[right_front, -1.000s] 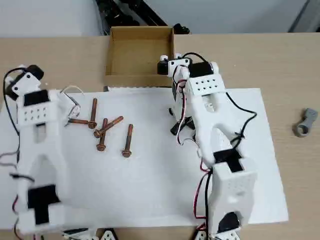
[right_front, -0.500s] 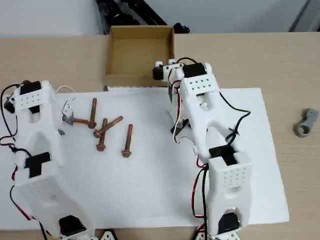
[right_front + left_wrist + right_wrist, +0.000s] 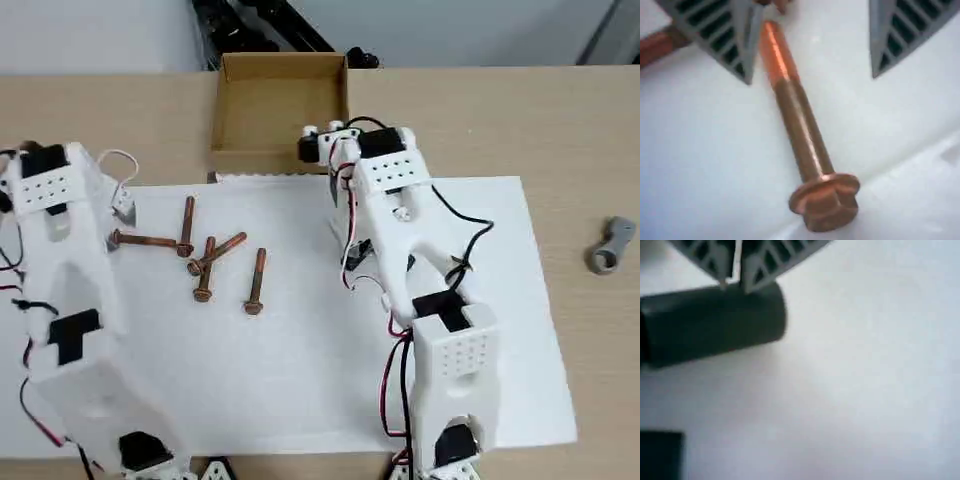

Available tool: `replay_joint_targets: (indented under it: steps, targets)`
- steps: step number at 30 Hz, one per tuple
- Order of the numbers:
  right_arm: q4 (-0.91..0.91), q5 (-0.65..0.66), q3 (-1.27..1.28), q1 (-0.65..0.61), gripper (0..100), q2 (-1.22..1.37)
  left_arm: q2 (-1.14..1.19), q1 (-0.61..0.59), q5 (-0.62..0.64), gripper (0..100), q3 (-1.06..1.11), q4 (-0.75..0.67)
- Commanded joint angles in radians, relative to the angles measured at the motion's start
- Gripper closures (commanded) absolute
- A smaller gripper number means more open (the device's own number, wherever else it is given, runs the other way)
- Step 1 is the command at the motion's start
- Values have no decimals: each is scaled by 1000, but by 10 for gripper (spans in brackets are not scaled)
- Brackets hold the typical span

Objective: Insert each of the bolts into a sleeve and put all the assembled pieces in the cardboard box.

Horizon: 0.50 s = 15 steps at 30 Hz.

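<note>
One bolt [image 3: 795, 120] lies flat on the white sheet [image 3: 705, 165]. Its shaft runs in between the fingers of the left gripper [image 3: 811, 77], which stand well apart; we think the arm is placed so in order to close on the shaft. A black sleeve [image 3: 715, 322] lies on its side at the right gripper [image 3: 735, 284], whose fingers are together, with the tips at the sleeve's edge and not around it. The wrist views give us this close detail. The high view adds the other bolts [image 3: 205, 262], grouped near, and the cardboard box [image 3: 280, 110] just beyond the sheet's far edge
</note>
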Motion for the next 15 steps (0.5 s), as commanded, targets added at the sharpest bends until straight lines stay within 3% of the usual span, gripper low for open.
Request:
replay_joint_targets:
  steps: [1, 8, 15]
  targets:
    - [-4, 0, -46, -15, 994, -8, -58, 3, 91, 825, -38, 9]
    - [-16, 0, -46, -16, 994, -7, 71, 3, 117, 816, -38, 9]
    - [-22, 0, -46, -15, 994, -7, 235, -2, 149, 819, -38, -114]
